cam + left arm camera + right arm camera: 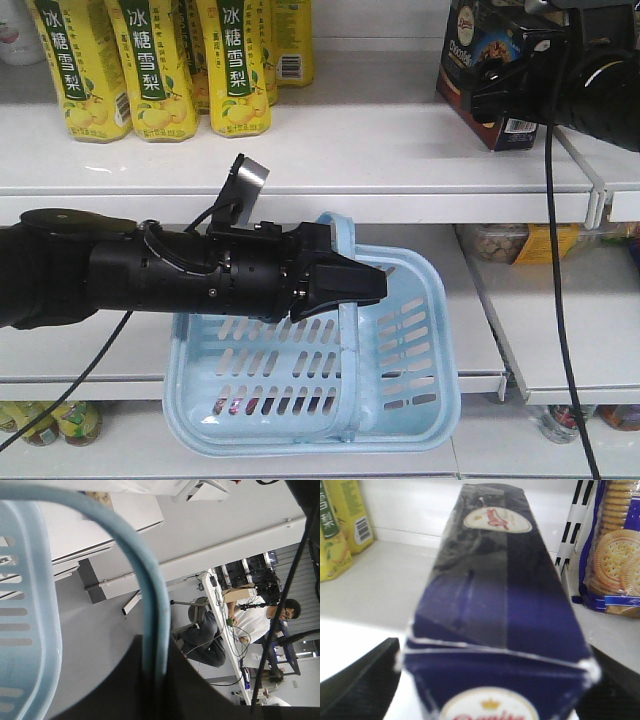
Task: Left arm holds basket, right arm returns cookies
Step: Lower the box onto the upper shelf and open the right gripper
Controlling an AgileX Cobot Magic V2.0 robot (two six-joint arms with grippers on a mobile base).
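Yellow drink bottles (160,65) stand on the upper shelf (330,150), at its left end. Below that shelf, the left gripper (345,285) is clamped on the hoop handle (345,250) of the light blue basket (320,370), which hangs tilted before the lower shelves. At the upper shelf's right end, the right gripper (500,85) grips the cookies (490,70), tilted just above the shelf surface. A cracker packet (615,565) lies beyond the divider, right of the box.

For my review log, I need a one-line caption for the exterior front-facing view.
Left gripper holds the light blue basket by its handle while the right gripper holds the cookie box over the upper shelf.
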